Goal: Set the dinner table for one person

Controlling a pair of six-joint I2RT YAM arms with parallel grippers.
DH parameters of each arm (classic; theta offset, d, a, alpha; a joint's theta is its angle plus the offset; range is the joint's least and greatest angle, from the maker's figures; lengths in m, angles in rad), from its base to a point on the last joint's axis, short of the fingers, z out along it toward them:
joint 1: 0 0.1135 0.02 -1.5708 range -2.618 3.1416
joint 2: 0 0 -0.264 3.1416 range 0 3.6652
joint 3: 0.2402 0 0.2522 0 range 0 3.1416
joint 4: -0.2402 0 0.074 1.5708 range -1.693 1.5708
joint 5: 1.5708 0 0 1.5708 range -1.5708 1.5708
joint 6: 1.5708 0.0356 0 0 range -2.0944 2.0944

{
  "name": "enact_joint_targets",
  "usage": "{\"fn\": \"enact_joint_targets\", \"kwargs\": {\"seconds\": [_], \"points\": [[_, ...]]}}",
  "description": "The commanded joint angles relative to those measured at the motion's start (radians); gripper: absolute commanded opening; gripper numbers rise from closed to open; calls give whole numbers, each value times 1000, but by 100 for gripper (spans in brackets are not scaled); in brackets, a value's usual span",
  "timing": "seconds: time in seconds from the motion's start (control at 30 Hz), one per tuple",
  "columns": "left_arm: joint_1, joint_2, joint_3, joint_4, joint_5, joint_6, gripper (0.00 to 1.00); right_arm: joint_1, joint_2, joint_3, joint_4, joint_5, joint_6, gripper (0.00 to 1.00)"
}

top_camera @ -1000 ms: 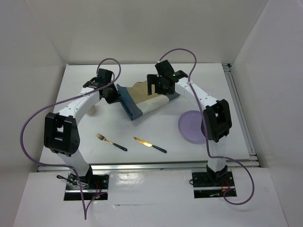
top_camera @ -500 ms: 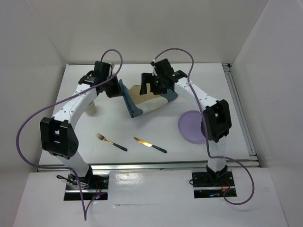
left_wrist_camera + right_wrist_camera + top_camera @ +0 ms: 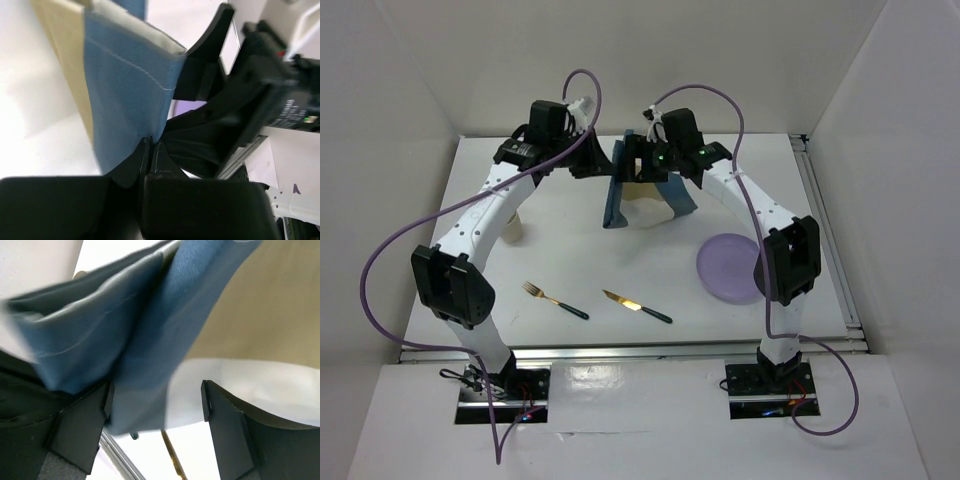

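The dinner table lay in front of you as a flat, matte white rectangle. It had metal rails along its near and right edges and white walls around it.

Your left gripper, raised over the far middle of the table, had its fingers pressed together on a blue edge of the striped cloth placemat. From above, that placemat hung in folds between your two grippers, with its lower edge at the tabletop. Its blue, beige and white bands were soft and creased, and a line of stitching showed along the blue hem.

Your right gripper had its jaws wide apart. A blue fold ran down to its left finger, and beige and white cloth lay beyond the gap. You could not tell from these views whether it bore any of the cloth's weight.

On the near half of the table lay a fork and then a knife. Both were slim and dark-handled with shiny metal ends. To the right sat a round, smooth lilac plate, with its right edge behind your right arm.
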Motion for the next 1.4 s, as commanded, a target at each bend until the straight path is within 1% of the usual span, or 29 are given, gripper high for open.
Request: {"fn": "enact_joint_targets", "kwargs": {"seconds": [0.0,0.07,0.13,0.2,0.27,0.4,0.5,0.6,0.7,0.8,0.87,0.9,0.93,1.0,1.03,1.07,1.17,1.2,1.23,1.33,1.37], "points": [[5,-27,-5,22,60,28,0,2,-34,29,71,-30,7,79],[5,-27,-5,22,60,28,0,-8,-44,20,71,-14,22,78],[5,-27,-5,11,60,39,0,-33,-83,-14,123,-14,48,78],[5,-27,-5,11,60,39,0,-65,-110,-82,192,-48,93,76],[5,-27,5,11,60,39,0,-77,-121,-97,208,-74,102,76],[5,-27,15,-7,60,57,0,-77,-52,-21,174,-117,111,75],[5,-36,6,-7,60,67,0,-77,-52,-20,217,-145,133,75],[5,-56,-4,-7,60,76,0,-77,-8,27,217,-198,143,75],[5,-79,-25,-16,60,85,0,-77,67,113,170,-253,143,74],[15,-99,-34,-16,60,85,0,-65,144,189,126,-266,143,74],[24,-99,-44,-16,60,94,0,-56,186,219,114,-275,143,72],[33,-110,-44,-16,60,94,0,-44,198,229,105,-275,143,68],[33,-110,-44,-16,60,94,0,-44,212,242,105,-275,143,68],[33,-110,-53,-16,60,94,0,-33,236,275,79,-266,134,61],[33,-110,-53,-16,60,94,0,-33,250,276,79,-266,134,55],[33,-110,-53,-16,60,94,0,-33,250,276,91,-266,134,46],[42,-110,-62,-16,69,94,0,-33,201,254,111,-229,143,26],[42,-119,-71,-16,69,94,0,-33,189,243,120,-211,143,7],[51,-119,-71,-16,69,94,0,-33,175,243,120,-167,143,0],[65,-119,-71,-16,69,94,0,-51,100,219,108,-70,153,0],[91,-128,-71,-16,69,94,0,-51,48,207,108,-45,163,0]]}}
